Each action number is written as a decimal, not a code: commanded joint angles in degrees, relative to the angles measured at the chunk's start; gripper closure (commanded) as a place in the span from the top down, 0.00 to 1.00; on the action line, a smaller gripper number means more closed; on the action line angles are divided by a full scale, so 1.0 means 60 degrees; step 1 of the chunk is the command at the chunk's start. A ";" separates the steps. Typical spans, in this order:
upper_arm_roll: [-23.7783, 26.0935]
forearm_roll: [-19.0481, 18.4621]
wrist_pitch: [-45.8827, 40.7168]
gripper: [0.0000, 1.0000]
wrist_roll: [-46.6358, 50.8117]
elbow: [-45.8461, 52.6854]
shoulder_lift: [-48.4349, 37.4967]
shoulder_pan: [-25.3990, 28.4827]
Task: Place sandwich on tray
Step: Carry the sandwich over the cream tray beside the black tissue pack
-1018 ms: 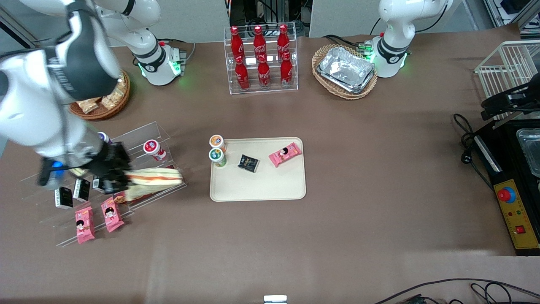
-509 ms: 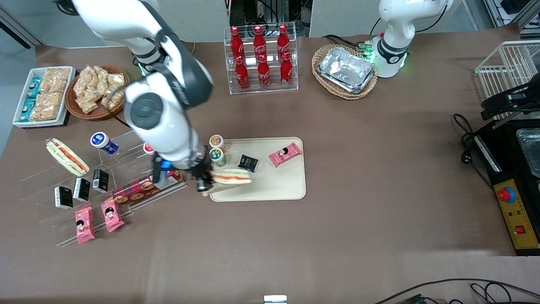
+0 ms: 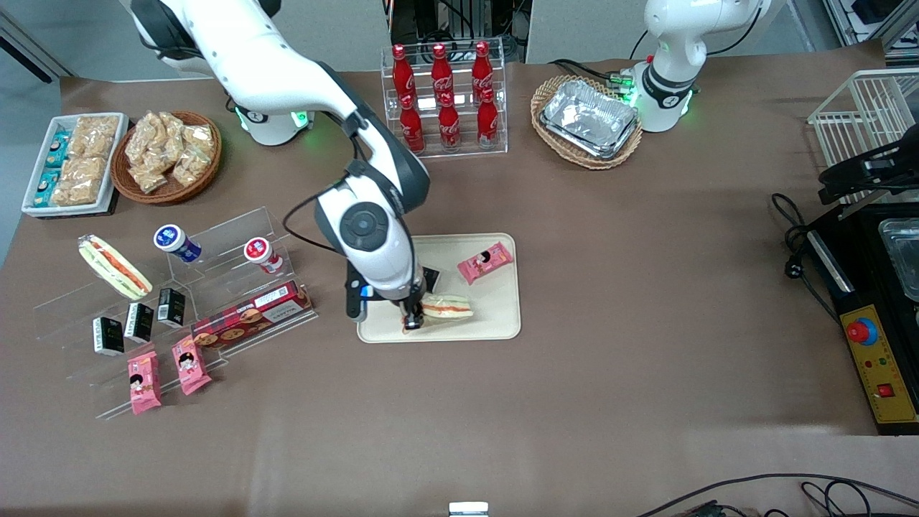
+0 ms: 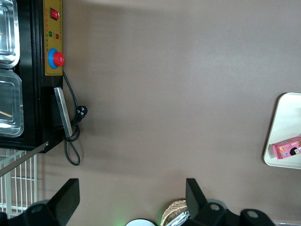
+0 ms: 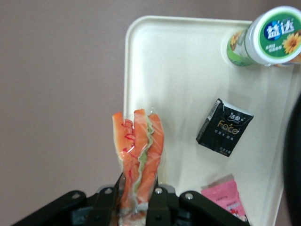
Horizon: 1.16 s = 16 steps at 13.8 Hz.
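1. While the brown table carries the whole spread, the white working arm reaches out over its middle
2. Cream tray, set near the table's centre, bears a pink snack pack, a black packet and a green-lidded cup
3. Clear tiered rack, toward the working arm's end of the table, displays a red biscuit box, small black cartons, more pink packs and two capped cups
4. A second wrapped sandwich, green layers around its red filling, lies on that rack's upper step
5. Wrapped sandwich, pale bread with an orange-red stripe, hangs low over the tray's edge nearest the front camera, nearer that camera than the pink snack pack
6. Gripper pinches one end of the sandwich; in the right wrist view its black fingers clamp the wrapper at both sides
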 commanded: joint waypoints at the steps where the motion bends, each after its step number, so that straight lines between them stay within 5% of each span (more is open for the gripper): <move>1: -0.0117 0.0217 0.0729 0.00 0.0816 -0.0464 0.0327 0.0098; 14: -0.0191 -0.0208 0.1068 0.00 0.0615 -0.0510 0.0840 0.0303; 16: -0.0191 -0.0179 0.1054 0.29 0.0659 -0.0495 0.0840 0.0260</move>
